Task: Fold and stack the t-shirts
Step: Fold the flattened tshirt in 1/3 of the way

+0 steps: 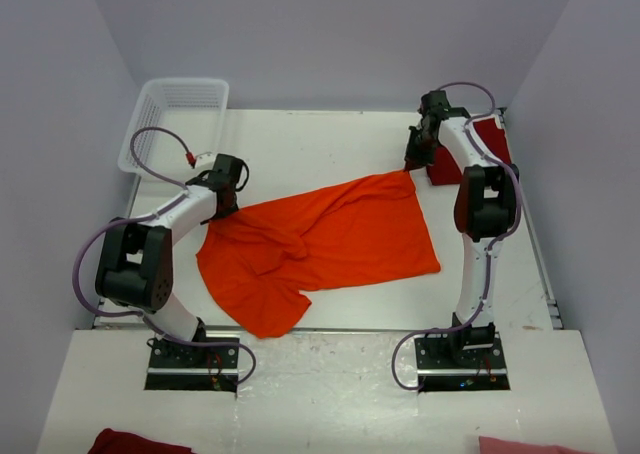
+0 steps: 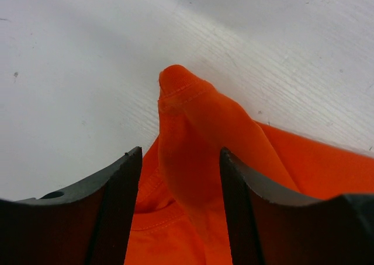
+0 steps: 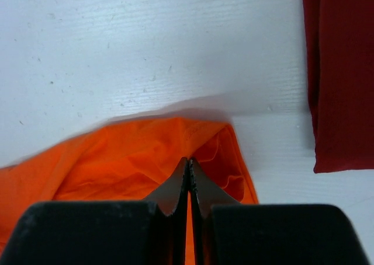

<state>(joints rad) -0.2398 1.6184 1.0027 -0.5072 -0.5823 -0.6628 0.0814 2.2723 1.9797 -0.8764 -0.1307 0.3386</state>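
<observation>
A bright orange cloth t-shirt (image 1: pixel 320 239) is spread, crumpled, across the white table (image 1: pixel 300 139). A raised ridge of it is straddled, not pinched, by the left gripper (image 2: pixel 181 157), jaws wide. Farther off, its far corner is clamped by the right gripper (image 3: pixel 188 166). Beyond, a folded dark red t-shirt (image 3: pixel 342 72) is set. Flattening is judged the step in hand; next, the ridge must be gripped and the cloth drawn taut.
</observation>
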